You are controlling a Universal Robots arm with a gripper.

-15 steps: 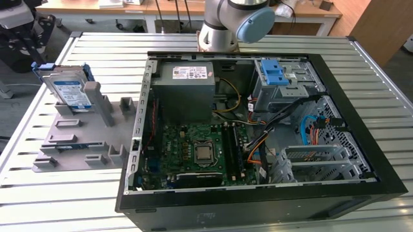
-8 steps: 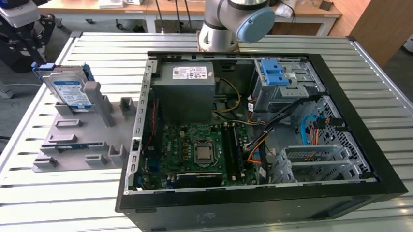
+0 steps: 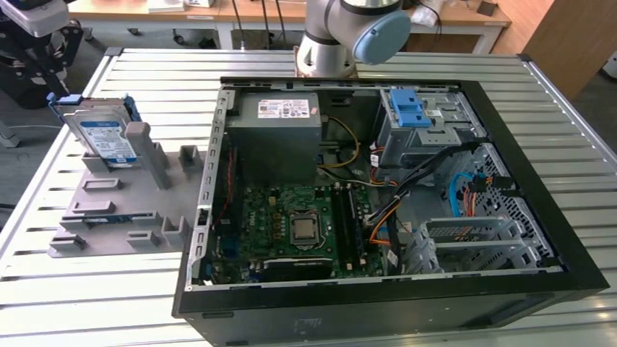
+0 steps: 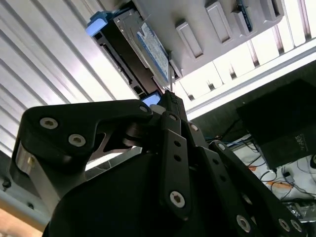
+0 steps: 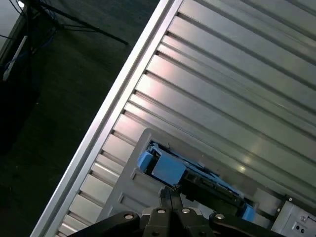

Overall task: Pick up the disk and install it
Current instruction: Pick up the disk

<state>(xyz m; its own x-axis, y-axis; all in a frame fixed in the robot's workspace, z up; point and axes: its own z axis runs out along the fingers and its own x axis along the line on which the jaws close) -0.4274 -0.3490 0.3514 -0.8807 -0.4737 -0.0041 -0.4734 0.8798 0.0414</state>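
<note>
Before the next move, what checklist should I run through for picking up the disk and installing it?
1. Disk upright in grey fixture: ok.
2. Gripper empty: ok.
3. Fingers open for a grasp: not ok, they are shut.
4. Computer case open: ok.
5. Drive bay free inside: cannot tell.
6. Bay approach clear: not ok, black cables run just beside it.

We log an open computer case (image 3: 386, 307) on the slatted table (image 3: 87, 311), with a slotted holder (image 3: 115, 217) just beside it on the exterior view's left. The disk (image 3: 104, 134) stands on edge in the holder's far end. Inside the case we find the power supply (image 3: 274, 137) behind the motherboard (image 3: 299, 228) and the drive cage (image 3: 424, 130) to their right.
</note>
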